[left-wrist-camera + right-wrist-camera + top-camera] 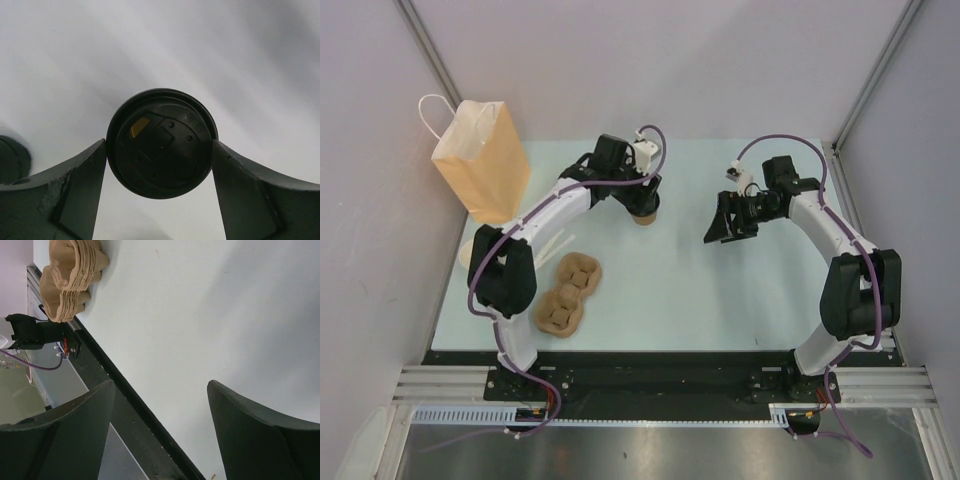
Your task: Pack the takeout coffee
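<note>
**Left gripper on upright coffee, right gripper open**

I saw the left gripper (642, 203) clamped on the takeout coffee (645, 214), one finger against each side of its black lid (162, 165) with no gap in the left wrist view. The cup was upright, long axis vertical, lid facing up at the wrist camera. The lid had a small yellow patch (140, 127) upper left and raised marks near the rim, too blurred to read. I found no legible writing on the cup. It was held mid-back above the tabletop (700, 290), right of the tan paper bag (485, 165) and beyond the stacked pulp carriers (568, 292). The right gripper (161, 385) hung well apart, jaws spread, holding nothing.
</note>
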